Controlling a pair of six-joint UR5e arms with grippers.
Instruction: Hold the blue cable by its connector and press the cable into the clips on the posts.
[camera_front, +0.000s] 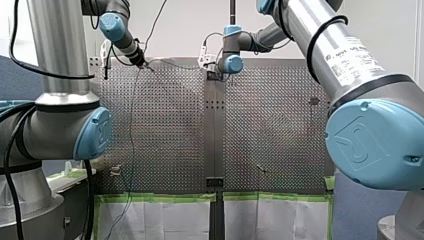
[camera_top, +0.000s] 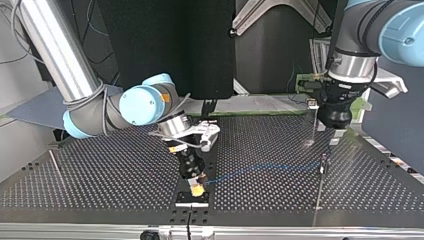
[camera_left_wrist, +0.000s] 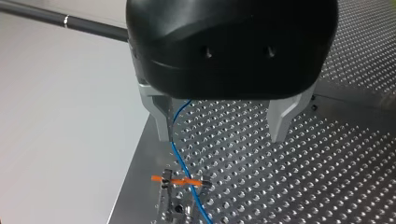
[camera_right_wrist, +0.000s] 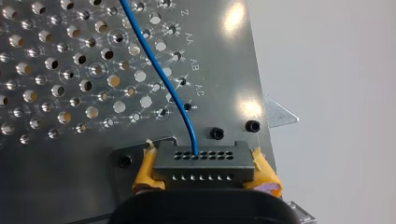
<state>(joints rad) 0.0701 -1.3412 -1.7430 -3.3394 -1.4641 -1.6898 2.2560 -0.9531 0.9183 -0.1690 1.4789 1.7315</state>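
In the right wrist view, my right gripper (camera_right_wrist: 203, 171) is shut on the grey connector block (camera_right_wrist: 203, 161), with a yellow pad on each side. The blue cable (camera_right_wrist: 159, 70) leaves the block and runs over the perforated plate. In the top view the right gripper (camera_top: 197, 188) sits low near the table's near edge, and the cable (camera_top: 260, 170) stretches toward a thin post (camera_top: 323, 164). My left gripper (camera_top: 334, 130) hangs above that post. In the left wrist view the left gripper (camera_left_wrist: 222, 135) stands open; the cable (camera_left_wrist: 180, 158) passes by one metal finger (camera_left_wrist: 161, 122) down to an orange-marked clip (camera_left_wrist: 180, 181).
A black bracket (camera_top: 192, 198) is bolted at the table's near edge below the right gripper. A slim rod (camera_top: 56, 167) lies at the top view's left. Green tape (camera_front: 160, 197) lines the table edge.
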